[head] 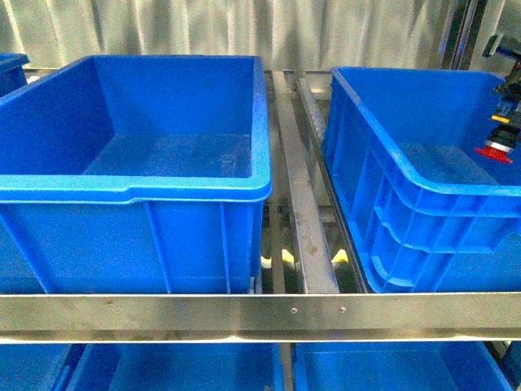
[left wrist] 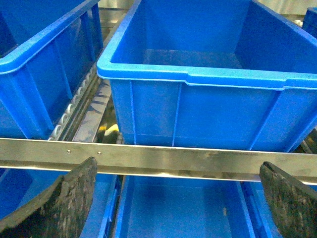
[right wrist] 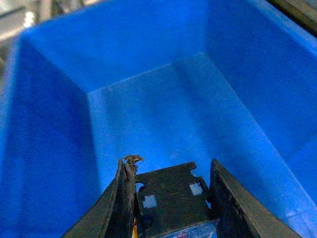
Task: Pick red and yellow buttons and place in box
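Note:
My right gripper (head: 506, 122) hangs at the far right edge of the front view, over the right blue box (head: 423, 175), shut on the red button (head: 495, 152); the round red cap points down. In the right wrist view the button's dark body (right wrist: 171, 198) sits clamped between the two fingers (right wrist: 124, 198), above the box's bare floor (right wrist: 173, 114). The yellow button is out of view. My left gripper (left wrist: 178, 198) stands open in front of the steel rail (left wrist: 163, 158), holding nothing.
A second large blue box (head: 130, 175) stands on the left of the rack. A steel roller track (head: 305, 220) runs between the two boxes. A steel bar (head: 260, 311) crosses the front, with more blue bins (left wrist: 178, 208) on the shelf below.

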Tool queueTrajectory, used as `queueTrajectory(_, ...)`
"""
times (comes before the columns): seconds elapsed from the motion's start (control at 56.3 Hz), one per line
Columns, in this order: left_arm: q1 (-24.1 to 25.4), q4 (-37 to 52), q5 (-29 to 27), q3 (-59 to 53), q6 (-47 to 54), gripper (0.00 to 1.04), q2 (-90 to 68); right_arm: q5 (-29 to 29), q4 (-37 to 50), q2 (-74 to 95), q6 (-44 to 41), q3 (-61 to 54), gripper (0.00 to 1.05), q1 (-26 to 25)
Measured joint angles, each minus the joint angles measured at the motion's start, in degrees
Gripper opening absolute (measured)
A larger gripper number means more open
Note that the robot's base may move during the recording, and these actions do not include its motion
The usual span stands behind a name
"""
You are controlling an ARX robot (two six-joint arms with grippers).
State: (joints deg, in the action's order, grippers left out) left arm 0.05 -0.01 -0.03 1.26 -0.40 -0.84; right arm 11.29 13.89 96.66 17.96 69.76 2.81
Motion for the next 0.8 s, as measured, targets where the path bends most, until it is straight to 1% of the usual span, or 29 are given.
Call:
queueTrajectory(0.16, 0.00, 0.00, 0.02, 0.00, 0.00, 0.97, 0.00, -1.92, -5.40, 10.21, -3.21, 10.43, 0.34, -2.75)
queueTrajectory(0.266, 0.00, 0.00, 0.00, 0.00, 0.00, 0.97, 0.00, -1.95, -11.65, 17.73, -5.66, 19.89, 0.34, -4.44)
queueTrajectory(0.337, 0.00, 0.00, 0.02, 0.00, 0.00, 0.97, 0.00, -2.21, -15.26, 21.27, -7.30, 24.94, 0.34, -4.79)
queueTrajectory(0.426, 0.00, 0.00, 0.02, 0.00, 0.00, 0.97, 0.00, -4.46, -18.95, 24.94, -8.61, 30.53, 0.34, -4.79)
queueTrajectory(0.462, 0.00, 0.00, 0.02, 0.00, 0.00, 0.97, 0.00, -4.37, -19.82, 25.97, -9.68, 32.02, 0.38, -4.68)
queueTrajectory(0.515, 0.00, 0.00, 0.02, 0.00, 0.00, 0.97, 0.00, -3.13, -20.98, 27.28, -11.50, 33.92, 0.52, -4.33)
queueTrajectory(0.568, 0.00, 0.00, 0.00, 0.00, 0.00, 0.97, 0.00, -3.65, -20.44, 27.04, -12.81, 33.27, 0.63, -3.96)
queueTrajectory(0.746, 0.00, 0.00, 0.02, 0.00, 0.00, 0.97, 0.00, -9.03, -15.85, 21.07, -12.44, 24.68, 0.88, -2.99)
queueTrajectory(0.781, 0.00, 0.00, 0.02, 0.00, 0.00, 0.97, 0.00, -10.25, -13.20, 18.51, -12.48, 21.33, 0.95, -2.71)
queueTrajectory(0.799, 0.00, 0.00, 0.02, 0.00, 0.00, 0.97, 0.00, -10.58, -12.35, 17.73, -12.57, 20.41, 0.97, -2.64)
